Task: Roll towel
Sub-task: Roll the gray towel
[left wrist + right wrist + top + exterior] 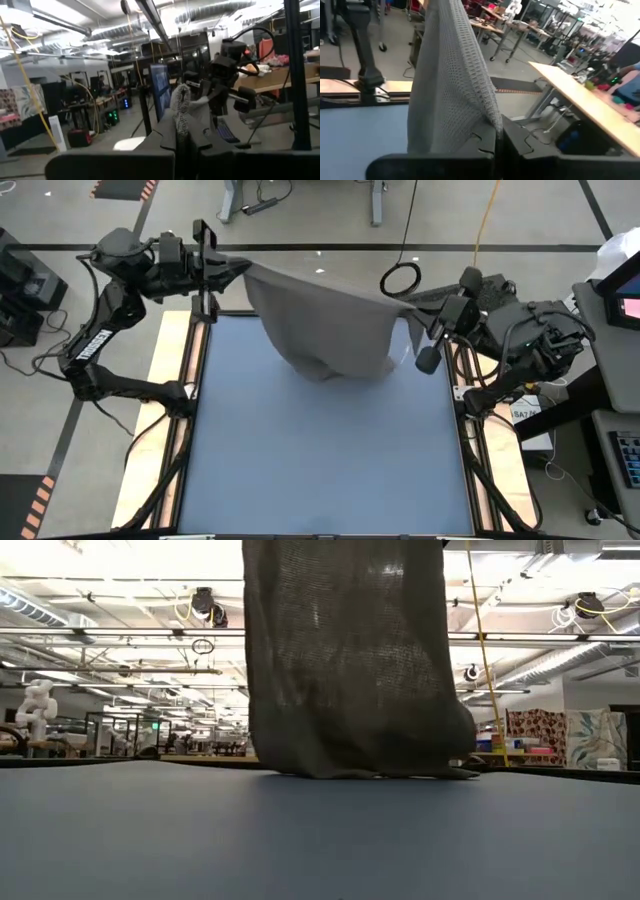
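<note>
The towel (325, 320) is a grey-brown cloth with a coarse open weave, its waffle-like mesh plain in the right wrist view (452, 85). It hangs stretched between the two grippers above the far edge of the blue table (320, 460), sagging into a rounded belly whose lowest fold rests on the tabletop near the middle of that far edge. In the low view (350, 660) it drops as a broad dark curtain, its bottom crumpled on the surface and its top cut off by the frame.

The left gripper (235, 268) is over the table's far left corner, jaws pressed together on one upper corner of the cloth; in its wrist view a bunched twist of fabric (181, 107) stands up from between the fingers. The right gripper (408, 305) is near the far right corner, jaws likewise pinched on the opposite corner. The small tag cannot be made out, possibly hidden in a fold.

Light wooden rails (165, 370) line the table's sides. A black cable loop (400, 278) hangs in the air beyond the far edge, and a yellow cord (482, 640) hangs behind the towel.
</note>
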### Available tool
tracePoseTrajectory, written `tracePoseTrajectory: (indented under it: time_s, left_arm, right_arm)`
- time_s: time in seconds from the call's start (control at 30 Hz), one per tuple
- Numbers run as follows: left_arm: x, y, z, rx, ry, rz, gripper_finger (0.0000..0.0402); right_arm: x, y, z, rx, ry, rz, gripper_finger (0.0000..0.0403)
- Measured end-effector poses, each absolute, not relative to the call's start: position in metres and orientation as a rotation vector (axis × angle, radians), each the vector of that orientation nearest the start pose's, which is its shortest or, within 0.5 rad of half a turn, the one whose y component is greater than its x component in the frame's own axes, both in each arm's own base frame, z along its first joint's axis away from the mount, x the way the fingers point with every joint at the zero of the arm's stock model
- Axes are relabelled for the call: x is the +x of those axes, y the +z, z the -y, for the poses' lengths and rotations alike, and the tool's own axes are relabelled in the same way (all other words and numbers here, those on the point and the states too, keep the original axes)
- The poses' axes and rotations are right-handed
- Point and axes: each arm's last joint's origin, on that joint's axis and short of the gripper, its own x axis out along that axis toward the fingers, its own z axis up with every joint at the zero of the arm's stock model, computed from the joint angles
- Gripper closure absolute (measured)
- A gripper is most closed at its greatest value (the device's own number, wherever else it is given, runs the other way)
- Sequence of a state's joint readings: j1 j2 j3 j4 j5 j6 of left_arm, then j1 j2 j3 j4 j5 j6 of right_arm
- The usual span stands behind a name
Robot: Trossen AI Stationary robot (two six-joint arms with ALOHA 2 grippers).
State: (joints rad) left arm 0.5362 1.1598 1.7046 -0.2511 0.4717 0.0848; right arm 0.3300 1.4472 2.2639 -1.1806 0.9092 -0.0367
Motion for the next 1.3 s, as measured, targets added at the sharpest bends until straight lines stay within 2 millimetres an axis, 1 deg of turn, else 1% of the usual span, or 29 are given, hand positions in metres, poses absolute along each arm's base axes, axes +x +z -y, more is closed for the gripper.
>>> tracePoseTrajectory:
  time_s: [0.2, 0.27, 0.33, 0.43, 0.5, 0.57, 0.63, 0.7, 0.8, 0.9, 1.0, 1.17, 1.23, 1.3]
  left_arm:
    - [0.163, 0.547, -0.083, 0.198, 0.110, 0.212, 0.0398]
    - [0.163, 0.548, -0.083, 0.171, 0.115, 0.222, 0.0398]
    - [0.163, 0.548, -0.080, 0.131, 0.065, 0.224, 0.0398]
    - [0.164, 0.547, -0.074, 0.090, -0.101, 0.214, 0.0398]
    - [0.164, 0.548, -0.071, 0.068, -0.172, 0.210, 0.0398]
    - [0.164, 0.547, -0.071, 0.076, -0.170, 0.208, 0.0398]
    - [0.167, 0.546, -0.073, 0.114, -0.133, 0.207, 0.0398]
    - [0.171, 0.543, -0.077, 0.170, -0.071, 0.202, 0.0398]
    - [0.178, 0.541, -0.086, 0.246, 0.077, 0.197, 0.0398]
    - [0.183, 0.545, -0.099, 0.338, 0.224, 0.243, 0.0398]
    - [0.188, 0.551, -0.115, 0.406, 0.356, 0.322, 0.0398]
    - [0.194, 0.556, -0.155, 0.502, 0.500, 0.464, 0.0398]
    - [0.196, 0.559, -0.170, 0.550, 0.516, 0.506, 0.0398]
    - [0.196, 0.563, -0.183, 0.620, 0.492, 0.555, 0.0398]
  right_arm:
    - [0.189, 0.555, -0.042, -0.233, -0.573, -0.298, 0.0403]
    - [0.191, 0.557, -0.043, -0.207, -0.542, -0.280, 0.0403]
    - [0.193, 0.557, -0.048, -0.150, -0.439, -0.263, 0.0403]
    - [0.193, 0.556, -0.059, -0.079, -0.251, -0.270, 0.0403]
    - [0.193, 0.555, -0.064, -0.057, -0.191, -0.282, 0.0403]
    - [0.194, 0.554, -0.065, -0.071, -0.210, -0.288, 0.0403]
    - [0.193, 0.552, -0.061, -0.118, -0.288, -0.301, 0.0403]
    - [0.194, 0.552, -0.053, -0.189, -0.401, -0.311, 0.0403]
    - [0.198, 0.553, -0.035, -0.302, -0.539, -0.342, 0.0403]
    - [0.205, 0.556, -0.013, -0.375, -0.626, -0.358, 0.0403]
    - [0.208, 0.565, 0.015, -0.428, -0.692, -0.329, 0.0403]
    - [0.204, 0.589, 0.066, -0.536, -0.780, -0.166, 0.0403]
    - [0.198, 0.599, 0.081, -0.584, -0.807, -0.081, 0.0403]
    - [0.193, 0.607, 0.092, -0.633, -0.806, 0.006, 0.0403]
